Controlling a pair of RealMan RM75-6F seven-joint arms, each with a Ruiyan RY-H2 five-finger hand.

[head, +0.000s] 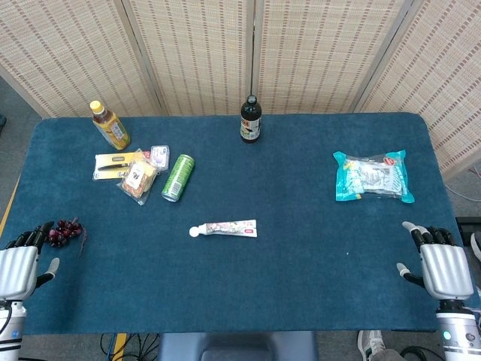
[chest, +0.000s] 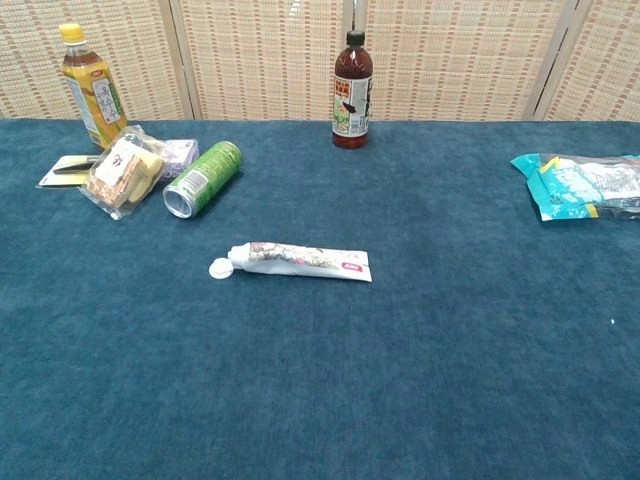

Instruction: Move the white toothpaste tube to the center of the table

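White flat toothpaste tube lying mid-table, cap toward nine o'clock, my left hand and right hand at the near corners, fingers spread, empty.

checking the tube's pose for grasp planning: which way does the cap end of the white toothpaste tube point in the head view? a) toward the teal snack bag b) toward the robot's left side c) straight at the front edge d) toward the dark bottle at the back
b: the white toothpaste tube lies flat and crosswise, its round cap at the end on the robot's left side.
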